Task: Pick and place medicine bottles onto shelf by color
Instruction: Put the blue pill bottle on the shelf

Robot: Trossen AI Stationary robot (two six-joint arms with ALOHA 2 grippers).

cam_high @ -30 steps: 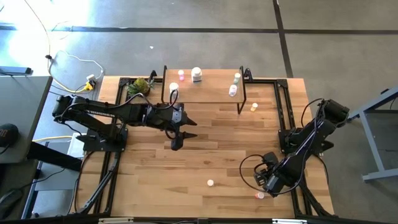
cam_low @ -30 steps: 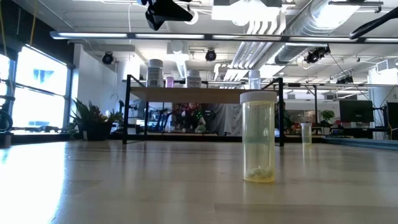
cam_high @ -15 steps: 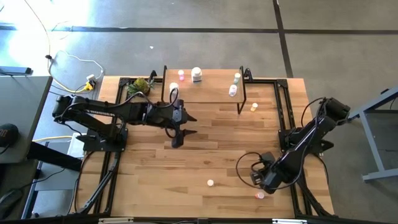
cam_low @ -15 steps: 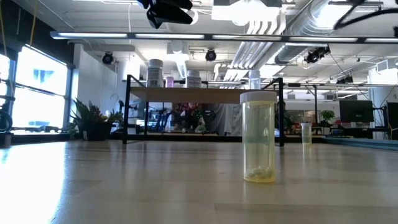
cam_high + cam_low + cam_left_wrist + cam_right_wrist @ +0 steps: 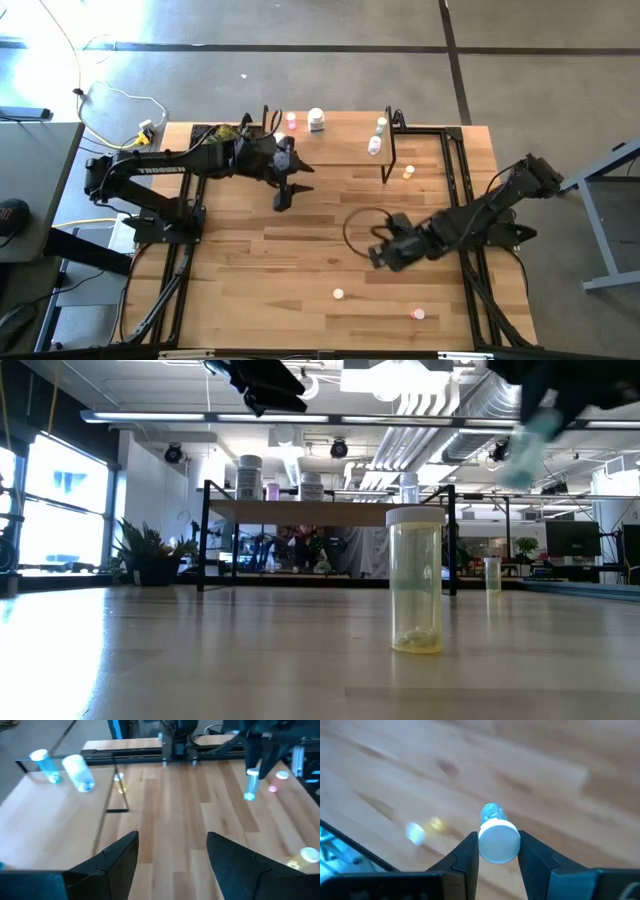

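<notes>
Right gripper (image 5: 378,255) clamped on a blue-tinted bottle (image 5: 498,837), carried above mid-table.

My right fingers (image 5: 466,851) pinch the white-capped bottle just below its cap; it hangs clear of the planks. My left gripper (image 5: 172,855) hovers near the shelf's (image 5: 340,148) front edge, fingers spread, nothing between them. On the shelf: a pink bottle (image 5: 291,120), a larger white one (image 5: 316,120), two pale bottles (image 5: 377,137) near the right end. An orange-yellow bottle (image 5: 408,173) stands on the table just right of the shelf. A yellow bottle (image 5: 414,579) stands alone near the front edge, a pink one (image 5: 418,314) farther right. Leafy plant (image 5: 224,137) sits left of the shelf.
</notes>
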